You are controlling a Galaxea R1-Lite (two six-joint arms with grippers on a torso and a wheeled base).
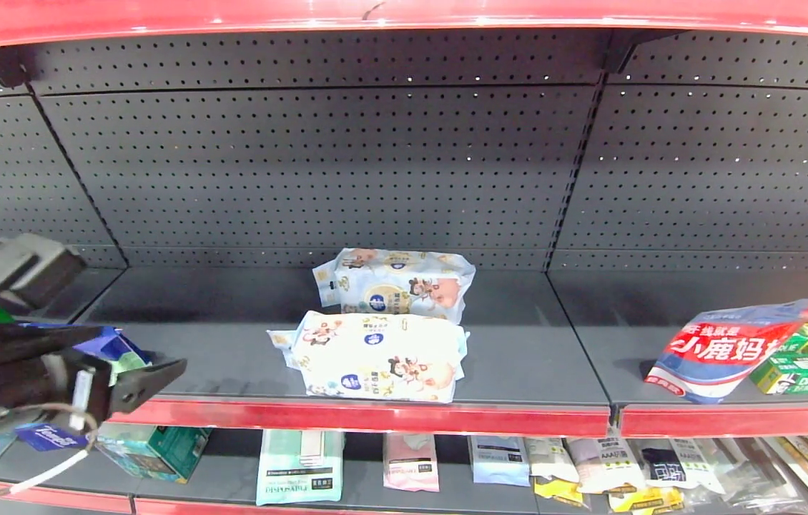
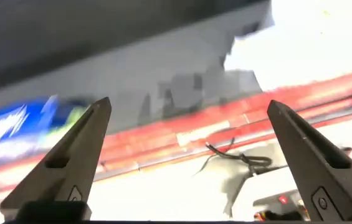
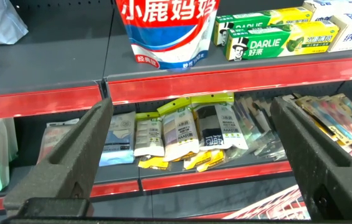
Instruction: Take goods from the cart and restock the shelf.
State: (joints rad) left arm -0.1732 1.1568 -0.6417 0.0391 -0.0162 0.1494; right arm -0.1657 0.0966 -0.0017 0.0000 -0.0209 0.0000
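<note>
Two white printed packs lie mid-shelf, one [image 1: 377, 355] near the red front edge and another [image 1: 395, 282] behind it. My left gripper [image 1: 141, 352] hovers at the shelf's left end with its fingers spread wide and nothing between them [image 2: 188, 102]. A blue pack [image 1: 115, 346] lies on the shelf just beyond it, blurred in the left wrist view [image 2: 14, 127]. My right gripper [image 3: 191, 102] is open and empty, held low in front of the shelf's right section, below a red-and-white pouch [image 3: 166, 28].
The red-and-white pouch [image 1: 729, 347] and green boxes [image 1: 801, 368] fill the shelf's right end. The lower shelf [image 1: 404, 493] holds hanging packets and boxes. A red wire cart corner [image 3: 291, 208] sits below my right gripper. The shelf board [image 1: 218, 336] has bare room left of the white packs.
</note>
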